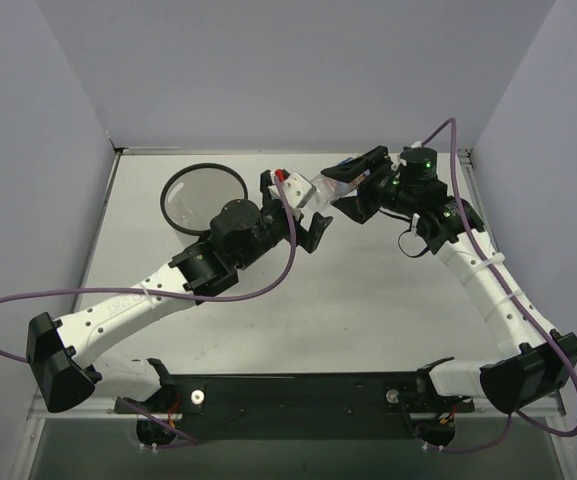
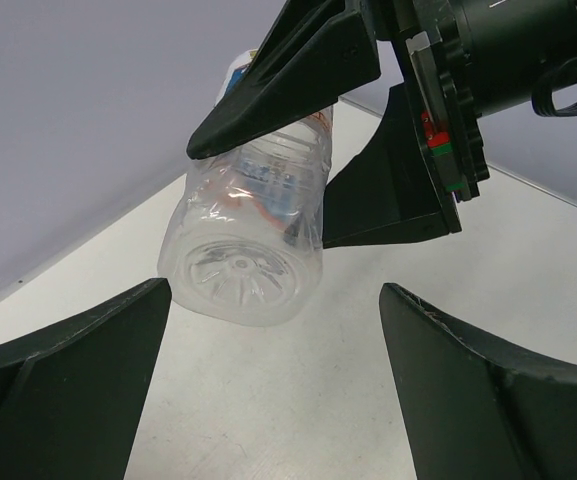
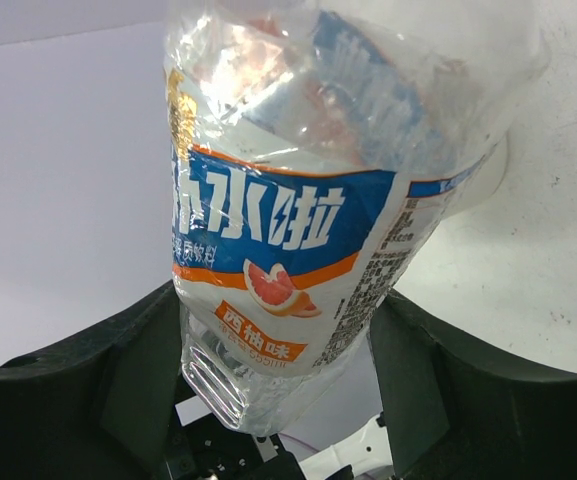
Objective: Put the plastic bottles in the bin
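Top external view has the right arm reaching from the table's (image 1: 368, 290) near right corner to its far middle, where the right gripper (image 1: 346, 185) clamps a clear plastic bottle (image 1: 313, 187) that lies roughly level and points leftward at the left gripper (image 1: 296, 205). Just to the left of that meeting point stands the bin (image 1: 206, 166), a round tub with a black rim, upright on the table beside the left arm's wrist; the bottle is outside it, near its right side. Right wrist view shows the bottle (image 3: 308, 220) filling the frame, its thin wall crumpled, squeezed between the two black fingers (image 3: 118, 390) of the right gripper (image 3: 278, 330), with a white, blue and orange label (image 3: 298, 250) bearing a grapefruit slice. Left wrist view looks along the bottle (image 2: 243, 270) from its ribbed base, which faces the camera and hangs clear of the table while the right gripper (image 2: 263, 195) pinches it higher up the body. The left gripper (image 2: 273, 330) is spread wide, its fingers (image 2: 68, 370) at either side of the base and touching nothing. Only this one bottle shows in any view.
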`<action>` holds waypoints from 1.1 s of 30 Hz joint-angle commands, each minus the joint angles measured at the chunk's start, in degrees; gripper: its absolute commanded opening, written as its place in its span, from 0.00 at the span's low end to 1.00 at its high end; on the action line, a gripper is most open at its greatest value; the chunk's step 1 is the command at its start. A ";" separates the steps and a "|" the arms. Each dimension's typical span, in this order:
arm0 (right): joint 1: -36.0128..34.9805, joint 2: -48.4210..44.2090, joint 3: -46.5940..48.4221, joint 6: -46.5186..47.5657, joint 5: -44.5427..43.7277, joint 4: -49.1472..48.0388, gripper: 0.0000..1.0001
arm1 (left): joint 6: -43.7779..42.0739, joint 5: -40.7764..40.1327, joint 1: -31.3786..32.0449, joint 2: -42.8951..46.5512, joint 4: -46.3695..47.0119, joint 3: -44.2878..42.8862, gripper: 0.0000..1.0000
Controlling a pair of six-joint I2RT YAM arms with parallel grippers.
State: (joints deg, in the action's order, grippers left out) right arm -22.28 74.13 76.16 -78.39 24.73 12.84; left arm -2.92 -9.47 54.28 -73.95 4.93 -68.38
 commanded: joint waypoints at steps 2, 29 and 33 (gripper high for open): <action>-2.24 -3.02 0.13 0.17 4.01 0.52 0.16 | -2.53 -2.83 -0.32 -0.58 3.33 -2.90 0.98; -2.24 -3.29 -0.40 0.96 4.45 2.71 0.64 | -0.60 -2.30 -0.75 2.06 3.07 -0.53 0.22; -1.62 -3.99 0.13 1.48 2.87 4.91 1.00 | 0.28 -7.03 -1.02 3.99 -3.05 -1.58 0.08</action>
State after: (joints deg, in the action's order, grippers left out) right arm -23.73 72.07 75.31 -78.08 26.83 15.62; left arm -4.89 -11.42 54.19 -73.63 4.43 -68.23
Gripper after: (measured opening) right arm 0.957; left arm 0.741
